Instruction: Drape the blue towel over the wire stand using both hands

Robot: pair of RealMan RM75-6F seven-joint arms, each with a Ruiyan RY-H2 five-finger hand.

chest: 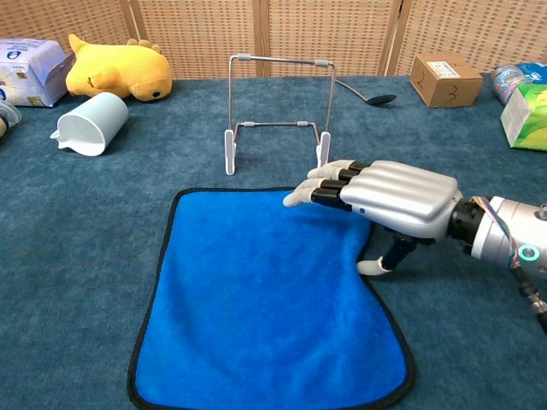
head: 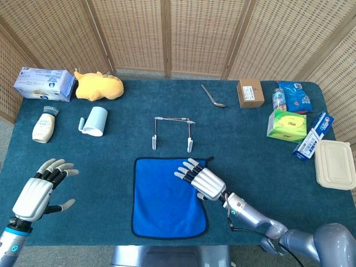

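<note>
Right robot hand (head: 203, 179) over right edge of blue towel (head: 164, 197)

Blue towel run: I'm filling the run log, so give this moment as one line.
stage: reaching | right hand: over far right corner of towel, fingers spread | left hand: open, off towel | stand: bare

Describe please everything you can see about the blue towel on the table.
The blue towel is a bright blue rectangle with a thin dark edging and looks like soft, fuzzy cloth. It lies spread out on the dark teal table, just in front of the wire stand and not touching it. Its right edge is pushed inward by the thumb of the right robot hand, whose fingers lie over it. The rest lies flat.
</note>
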